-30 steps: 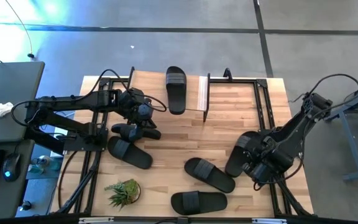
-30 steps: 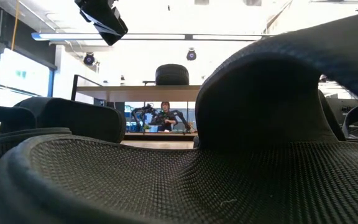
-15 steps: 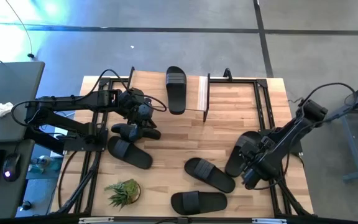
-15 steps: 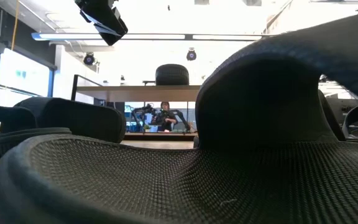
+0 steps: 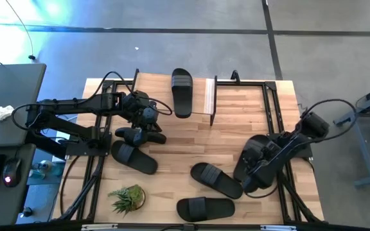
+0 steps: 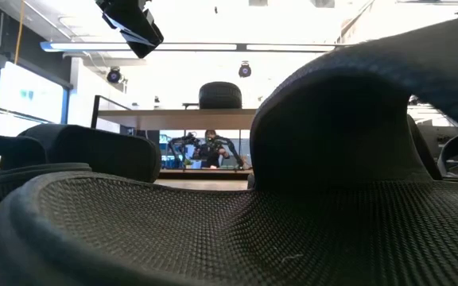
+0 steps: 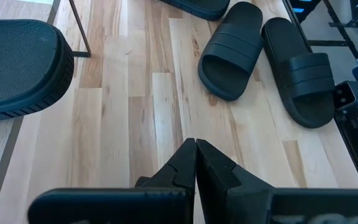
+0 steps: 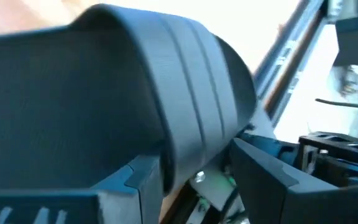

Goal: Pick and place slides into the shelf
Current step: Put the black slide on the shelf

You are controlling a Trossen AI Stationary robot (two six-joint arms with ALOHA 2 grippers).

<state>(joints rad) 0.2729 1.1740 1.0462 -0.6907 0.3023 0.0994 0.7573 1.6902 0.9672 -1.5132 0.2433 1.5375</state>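
Note:
Several black slides show in the high view. One [image 5: 182,93] lies on the shelf's [image 5: 209,96] wood top at the table's far side. Two [image 5: 133,157] lie near the left arm, two [image 5: 217,179] near the front, and one [image 5: 250,153] by the right edge. My right gripper [image 5: 252,174] is open low over that last slide. In the right wrist view its fingers [image 8: 263,174] stand on either side of the slide's strap [image 8: 185,118]. My left gripper [image 7: 195,152] is shut and hangs above the table [image 5: 148,119], high in the low view [image 6: 130,24]. My right gripper stands open around the strap [image 8: 194,134] of the right-edge slide, coming at it low from its near end. I cannot tell whether the fingers touch the strap. The slide's sole lies flat on the table.
A small potted plant [image 5: 127,197] stands at the table's near left corner. A black metal frame [image 5: 272,109] runs along the table's edges. Bare wood [image 5: 191,141] lies open in the middle. One slide [image 6: 213,222] fills the low view; a person shows far behind.
My right gripper has come down lower at the right-edge slide and has turned with the arm. That slide has stayed in place.

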